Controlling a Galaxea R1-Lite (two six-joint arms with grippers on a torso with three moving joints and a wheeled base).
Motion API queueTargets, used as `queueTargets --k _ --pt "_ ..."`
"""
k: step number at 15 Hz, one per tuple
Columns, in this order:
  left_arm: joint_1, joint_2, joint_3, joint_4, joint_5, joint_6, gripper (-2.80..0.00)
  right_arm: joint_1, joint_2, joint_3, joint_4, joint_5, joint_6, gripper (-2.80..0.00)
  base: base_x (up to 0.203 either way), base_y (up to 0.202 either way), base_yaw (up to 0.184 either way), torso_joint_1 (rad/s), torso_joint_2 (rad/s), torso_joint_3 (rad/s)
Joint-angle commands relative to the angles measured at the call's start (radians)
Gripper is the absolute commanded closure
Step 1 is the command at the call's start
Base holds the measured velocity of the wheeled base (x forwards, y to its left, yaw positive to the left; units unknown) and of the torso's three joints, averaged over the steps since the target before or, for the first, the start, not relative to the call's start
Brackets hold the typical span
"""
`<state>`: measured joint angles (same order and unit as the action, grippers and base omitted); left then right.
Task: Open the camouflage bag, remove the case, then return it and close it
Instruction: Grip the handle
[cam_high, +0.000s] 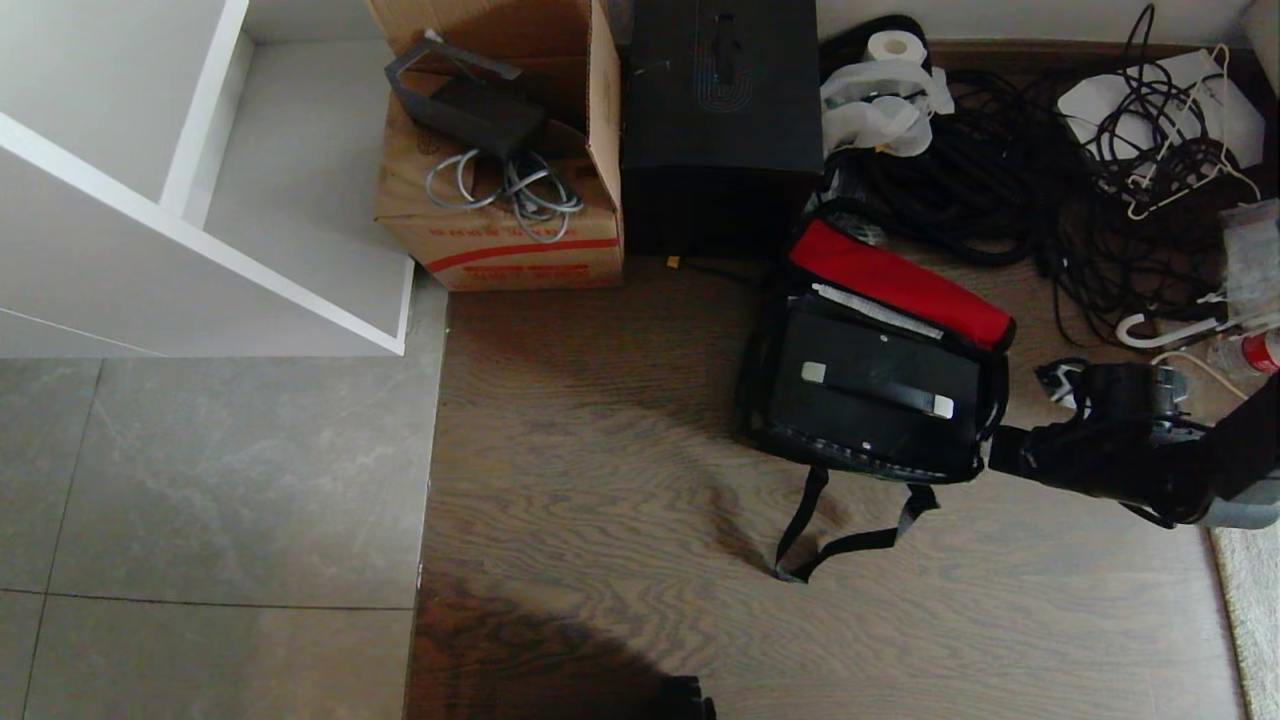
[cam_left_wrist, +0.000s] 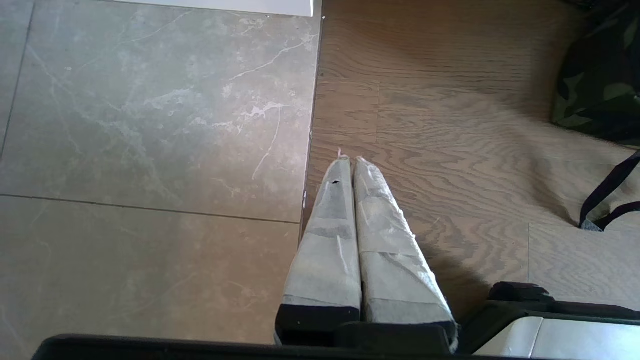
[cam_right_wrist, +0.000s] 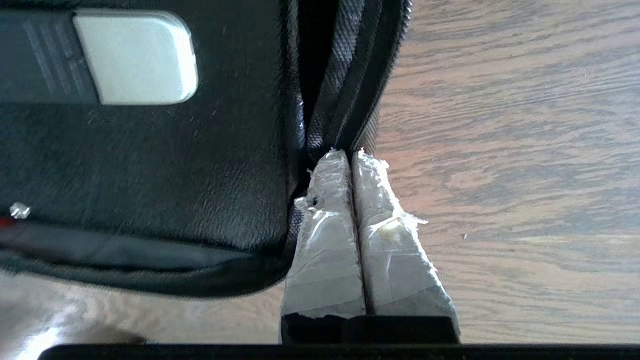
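1. Soft daylight falls evenly on the brown wood-grain floor (cam_high: 600, 450); the pale grey marble tiles (cam_high: 200, 480) show a mild sheen.
2. A broad dark shadow lies on the near edge of the wood.
3. The black rectangular hard case (cam_high: 875, 395) and the tall black box (cam_high: 720, 90) lose detail in darkness.
4. The head view stays sharp; the right wrist view blurs softly at its nearest parts.
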<state>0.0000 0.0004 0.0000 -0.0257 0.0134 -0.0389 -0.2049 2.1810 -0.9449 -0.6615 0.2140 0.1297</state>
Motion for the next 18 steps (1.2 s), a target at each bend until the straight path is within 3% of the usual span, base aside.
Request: queueTargets --k 1,6,15,18 --pt "0.000 0.000 0.009 0.000 0.000 -0.001 0.00 0.028 0.013 0.026 -0.001 0.003 0.007 0.00 0.000 0.000 0.000 0.000 0.00 0.000" --pt "0.002 0.000 0.009 0.000 0.000 -0.001 0.00 0.135 -0.006 0.084 0.010 0.001 0.124 0.00 0.000 0.000 0.000 0.000 0.00 0.000" --pt "0.000 0.000 0.009 0.000 0.000 -0.001 0.00 0.326 -0.084 0.119 0.068 0.000 0.441 0.00 0.000 0.000 0.000 0.000 0.00 0.000" --pt "0.000 0.000 0.009 0.000 0.000 -0.001 0.00 0.320 -0.097 0.120 0.102 0.004 0.414 0.00 0.000 0.000 0.000 0.000 0.00 0.000"
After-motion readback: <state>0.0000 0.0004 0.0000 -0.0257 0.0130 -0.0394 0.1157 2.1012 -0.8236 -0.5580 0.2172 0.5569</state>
